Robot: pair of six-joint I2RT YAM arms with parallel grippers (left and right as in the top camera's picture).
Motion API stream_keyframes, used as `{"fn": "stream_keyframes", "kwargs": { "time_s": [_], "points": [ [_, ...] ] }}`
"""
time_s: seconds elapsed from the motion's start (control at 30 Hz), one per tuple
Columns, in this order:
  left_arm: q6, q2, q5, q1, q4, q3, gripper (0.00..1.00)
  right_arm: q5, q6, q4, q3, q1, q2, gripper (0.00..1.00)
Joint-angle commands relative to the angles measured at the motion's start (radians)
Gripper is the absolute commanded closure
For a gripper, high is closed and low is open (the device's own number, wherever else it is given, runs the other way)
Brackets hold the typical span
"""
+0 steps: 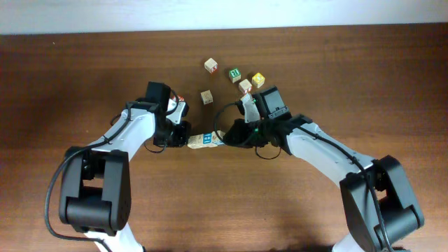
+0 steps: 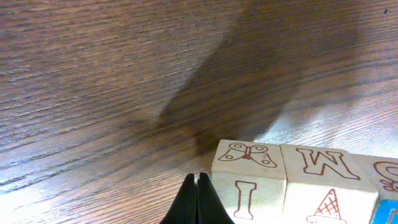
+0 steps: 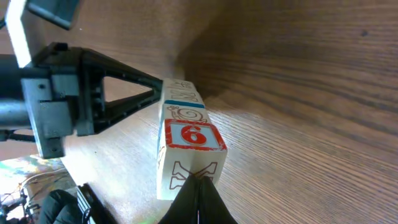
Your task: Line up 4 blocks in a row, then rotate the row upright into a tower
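Right up at the lens, the left gripper (image 2: 197, 185) had its jaws pinched fully together with nothing between them. Its tips sat just against the lower corner of the end block (image 2: 247, 180), the one with a butterfly on top. From there the row of blocks (image 2: 311, 180) ran off to the right: an M, then an S, with a blue face peeking in at the frame's edge. Over at the other end, the right gripper (image 3: 199, 186) was closed tight and empty as well, tips pressed on the X-marked end face under a red-framed 6. So the row lay end to end between the two closed grippers, near the middle of the table (image 1: 84, 84). Out toward the far edge lay a green-faced cube (image 1: 234, 73), a yellow-faced cube (image 1: 258, 80) and three pale cubes (image 1: 206, 96), all apart from the row.
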Motion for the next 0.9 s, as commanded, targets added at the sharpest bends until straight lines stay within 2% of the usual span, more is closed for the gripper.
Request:
{"fn": "stream_keyframes", "kwargs": {
  "time_s": [0.0,0.87],
  "points": [
    [0.013,0.003,0.155,-0.029,0.003,-0.003,1.00,0.005,-0.013,0.003,0.034,0.064,0.000,0.96],
    [0.011,0.003,0.182,-0.029,-0.008,-0.003,1.00,0.061,0.011,0.021,0.073,0.103,0.000,0.96]
  ]
}}
